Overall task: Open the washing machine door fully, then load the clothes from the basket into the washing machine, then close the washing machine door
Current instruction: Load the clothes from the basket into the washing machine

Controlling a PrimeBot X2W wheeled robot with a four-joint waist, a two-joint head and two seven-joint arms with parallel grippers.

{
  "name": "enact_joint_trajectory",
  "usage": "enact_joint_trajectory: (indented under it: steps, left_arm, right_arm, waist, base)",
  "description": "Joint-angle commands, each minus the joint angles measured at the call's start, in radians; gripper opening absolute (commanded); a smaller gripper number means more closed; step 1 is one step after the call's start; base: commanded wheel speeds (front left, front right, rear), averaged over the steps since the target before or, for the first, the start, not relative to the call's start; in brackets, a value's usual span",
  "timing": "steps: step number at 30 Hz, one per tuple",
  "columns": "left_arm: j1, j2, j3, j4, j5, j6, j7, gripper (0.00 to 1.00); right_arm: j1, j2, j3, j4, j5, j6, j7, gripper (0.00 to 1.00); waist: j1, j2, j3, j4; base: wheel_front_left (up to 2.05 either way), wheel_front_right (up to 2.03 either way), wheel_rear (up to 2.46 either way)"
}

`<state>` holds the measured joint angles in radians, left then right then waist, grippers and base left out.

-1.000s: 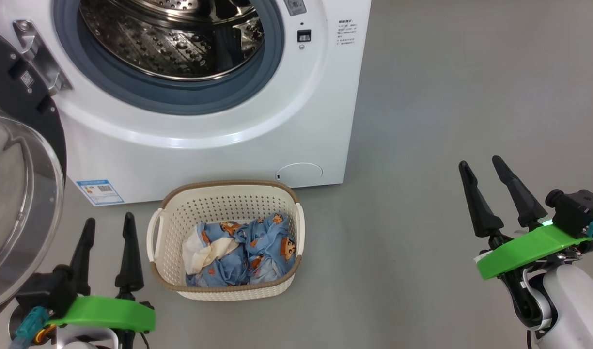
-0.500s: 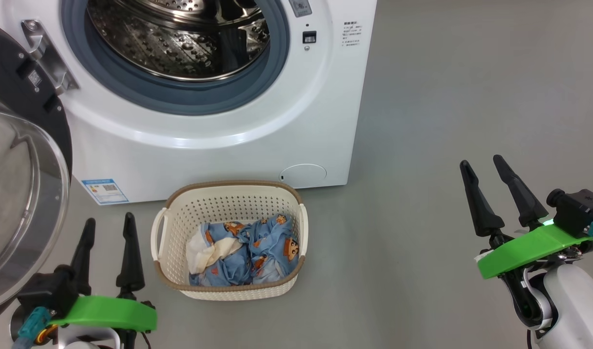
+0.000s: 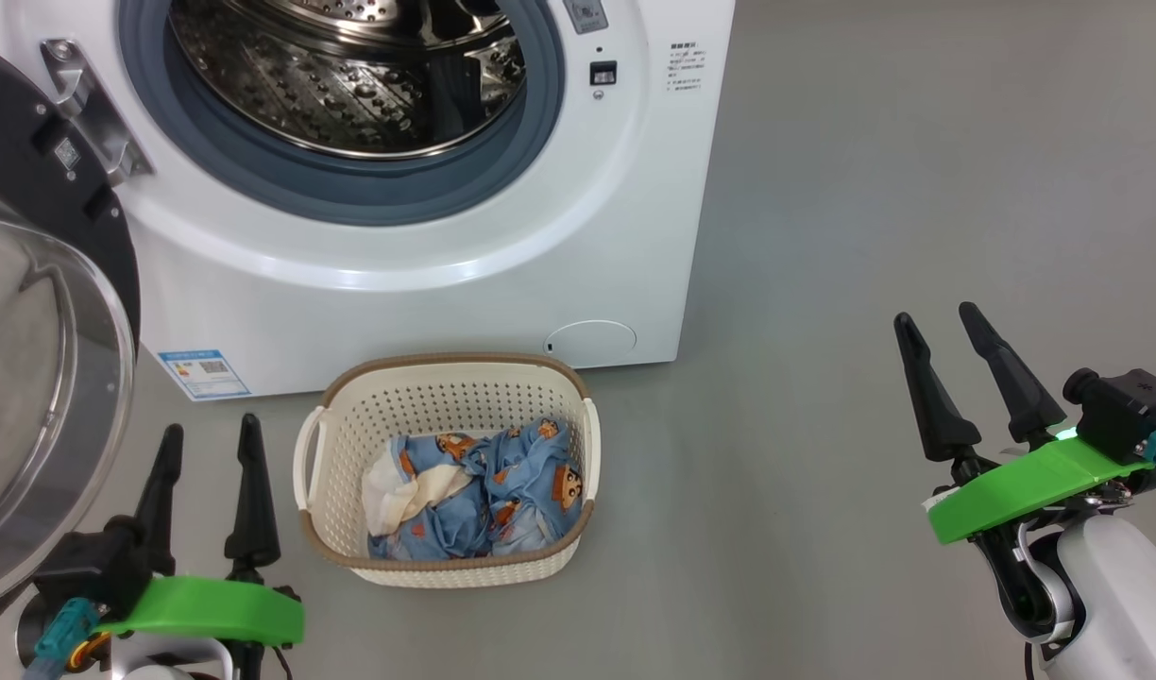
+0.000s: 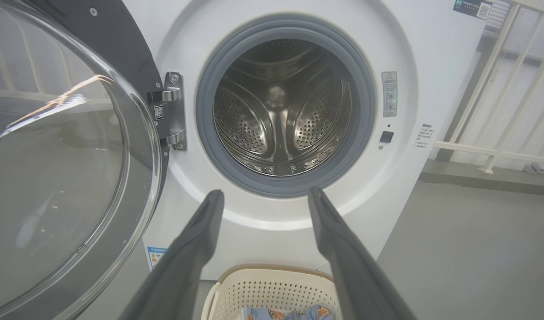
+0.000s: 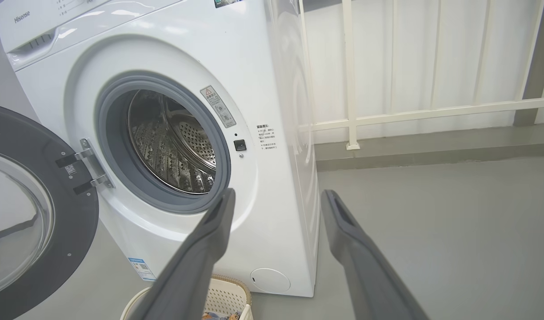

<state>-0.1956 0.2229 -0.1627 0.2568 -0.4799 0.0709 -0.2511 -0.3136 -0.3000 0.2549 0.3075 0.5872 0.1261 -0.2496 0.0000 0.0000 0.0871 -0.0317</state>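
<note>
Facing the washing machine point(image 3: 559, 274) from the head view, you had no grip on anything. Your left gripper point(image 3: 212, 425) sat at the lower left, its two dark fingers point(image 3: 252, 510) spread apart and pointing up the view, pinching nothing; it stood just beside the left end of the basket point(image 3: 446, 397), not touching it. Your right gripper point(image 3: 936, 315) hung well off to the right over bare grey floor point(image 3: 824, 189), its fingers likewise spread and empty. The washing machine door point(image 3: 40, 406) stood swung out on its hinge point(image 3: 87, 109) at the left — black-rimmed, clear centre bulging toward you — leaving the steel drum point(image 3: 351, 85) and the grey rubber ring point(image 3: 351, 203) open to view; the drum's bare perforated wall showed in the left wrist view. The basket rested on the floor just in front of the machine, below the opening. The clothes point(image 3: 502, 482) lay bunched in its bottom: blue printed fabric with a cream-white cloth point(image 3: 394, 496) tucked at the left. A blue energy sticker point(image 3: 203, 374) showed on the machine's lower left corner, between the door and the basket.
</note>
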Motion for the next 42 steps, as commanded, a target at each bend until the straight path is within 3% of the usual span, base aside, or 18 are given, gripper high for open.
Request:
enact_joint_trajectory:
  steps: [1, 24, 42]
  left_arm:
    - [-0.010, 0.018, 0.038, -0.020, 0.017, -0.005, -0.011, 1.00]
    - [-0.019, 0.009, 0.044, -0.005, 0.019, -0.024, -0.011, 1.00]
    - [-0.016, -0.005, 0.051, 0.006, 0.027, -0.037, -0.011, 1.00]
  right_arm:
    - [0.011, -0.007, 0.010, -0.025, -0.013, 0.005, -0.012, 1.00]
    - [0.011, -0.008, 0.010, -0.026, -0.011, 0.005, -0.012, 1.00]
    - [0.011, -0.014, 0.023, -0.023, -0.009, 0.005, -0.012, 1.00]
  waist:
    - [0.0000, 0.0000, 0.000, 0.000]
    - [0.0000, 0.0000, 0.006, 0.015]
    - [0.0000, 0.0000, -0.002, 0.021]
  base:
    - [0.66, -0.66, 0.00]
    - [1.30, -1.30, 0.00]
    - [0.11, -0.11, 0.00]
